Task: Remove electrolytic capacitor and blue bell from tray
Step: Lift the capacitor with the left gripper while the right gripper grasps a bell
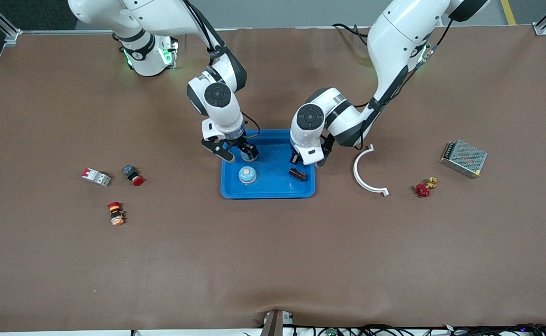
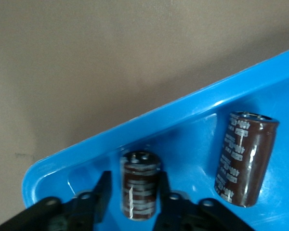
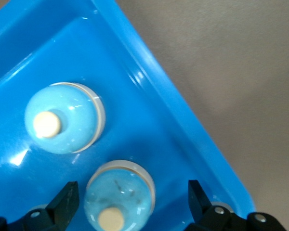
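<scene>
A blue tray [image 1: 268, 189] lies mid-table, and both grippers are down inside it. My left gripper [image 1: 297, 161] [image 2: 134, 175] has closed in on the two sides of a brown capacitor [image 2: 139, 185] at the tray's corner. A second capacitor [image 1: 297, 174] [image 2: 245, 159] lies loose beside it, nearer the front camera. My right gripper [image 1: 238, 155] [image 3: 132, 188] is open wide around a light-blue bell [image 3: 119, 195] [image 1: 247, 157], with neither finger touching it. A second bell [image 1: 247, 174] [image 3: 65, 118] stands in the tray close by.
Toward the left arm's end lie a white curved bracket [image 1: 368, 172], a red valve handle [image 1: 423, 189] and a metal mesh box [image 1: 463, 158]. Toward the right arm's end lie a breaker [image 1: 96, 177], a red-capped switch [image 1: 133, 175] and a push button [image 1: 115, 213].
</scene>
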`<move>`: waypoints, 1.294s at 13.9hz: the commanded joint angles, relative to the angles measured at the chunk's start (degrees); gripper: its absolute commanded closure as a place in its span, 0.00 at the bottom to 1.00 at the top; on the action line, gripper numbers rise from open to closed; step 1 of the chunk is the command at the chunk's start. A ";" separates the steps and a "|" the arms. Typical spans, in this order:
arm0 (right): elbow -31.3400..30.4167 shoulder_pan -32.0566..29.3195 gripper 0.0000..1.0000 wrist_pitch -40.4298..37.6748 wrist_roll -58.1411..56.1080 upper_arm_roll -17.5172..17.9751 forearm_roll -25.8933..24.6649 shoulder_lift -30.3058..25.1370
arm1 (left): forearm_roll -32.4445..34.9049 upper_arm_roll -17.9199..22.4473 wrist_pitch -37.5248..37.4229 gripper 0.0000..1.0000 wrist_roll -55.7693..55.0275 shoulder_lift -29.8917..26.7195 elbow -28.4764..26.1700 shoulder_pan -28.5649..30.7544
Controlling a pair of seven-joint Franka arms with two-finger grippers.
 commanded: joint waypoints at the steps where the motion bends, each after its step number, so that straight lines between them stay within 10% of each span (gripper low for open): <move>1: 4.83 1.14 0.00 -0.43 2.24 -0.69 -0.03 4.53 | 1.29 0.10 -2.36 1.00 -1.00 -2.00 0.73 -0.57; 9: 5.37 2.55 0.06 -0.96 2.24 -0.60 0.06 6.73 | 1.73 0.28 -15.98 1.00 7.85 -14.66 1.00 5.74; 11: 5.37 3.16 0.28 -1.14 2.24 -0.60 0.15 6.65 | 1.73 0.28 -18.01 1.00 13.65 -16.33 0.65 9.17; 13: 5.46 3.08 0.92 -1.14 2.07 -0.60 0.15 6.65 | 1.73 0.10 -21.00 1.00 22.07 -17.83 -0.14 14.08; 18: 6.33 2.02 1.00 -7.09 1.10 -0.87 0.24 2.70 | 1.81 0.01 -21.62 1.00 36.86 -18.45 -4.71 23.67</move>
